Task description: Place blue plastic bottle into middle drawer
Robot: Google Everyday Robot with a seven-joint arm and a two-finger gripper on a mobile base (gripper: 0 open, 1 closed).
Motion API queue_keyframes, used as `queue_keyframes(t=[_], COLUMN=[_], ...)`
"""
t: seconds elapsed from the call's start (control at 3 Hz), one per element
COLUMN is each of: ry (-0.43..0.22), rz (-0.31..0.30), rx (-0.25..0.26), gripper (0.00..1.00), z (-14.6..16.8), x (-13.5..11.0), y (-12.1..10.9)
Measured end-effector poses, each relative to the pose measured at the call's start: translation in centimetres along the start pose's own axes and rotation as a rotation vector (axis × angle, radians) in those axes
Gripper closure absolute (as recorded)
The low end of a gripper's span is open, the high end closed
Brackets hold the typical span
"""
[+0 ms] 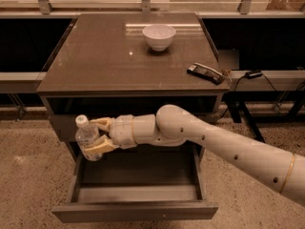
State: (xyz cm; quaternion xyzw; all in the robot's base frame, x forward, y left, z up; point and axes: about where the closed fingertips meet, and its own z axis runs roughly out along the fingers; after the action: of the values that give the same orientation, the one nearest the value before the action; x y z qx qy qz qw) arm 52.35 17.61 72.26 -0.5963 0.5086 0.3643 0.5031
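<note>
My gripper (96,136) is shut on the blue plastic bottle (87,138), a small clear bottle with a white cap, held upright. It hangs over the left rear corner of the middle drawer (136,194), which is pulled out and open below the cabinet top. The bottle's base is level with the drawer's left wall. My white arm (214,144) reaches in from the right across the drawer's back.
A white bowl (159,36) and a dark flat device (205,73) sit on the brown cabinet top (105,56). A low shelf with a cable (259,74) runs to the right. Speckled floor (28,185) lies on the left.
</note>
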Motion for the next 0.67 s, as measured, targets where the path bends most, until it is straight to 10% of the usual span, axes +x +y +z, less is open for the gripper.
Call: queue_keyframes(t=[0.33, 0.67], ry=[0.063, 0.065], rz=[0.066, 0.067], rx=[-0.051, -0.051], gripper=[1.0, 1.0], z=[-0.54, -0.58], x=[8.72, 8.84], y=[2.88, 2.87])
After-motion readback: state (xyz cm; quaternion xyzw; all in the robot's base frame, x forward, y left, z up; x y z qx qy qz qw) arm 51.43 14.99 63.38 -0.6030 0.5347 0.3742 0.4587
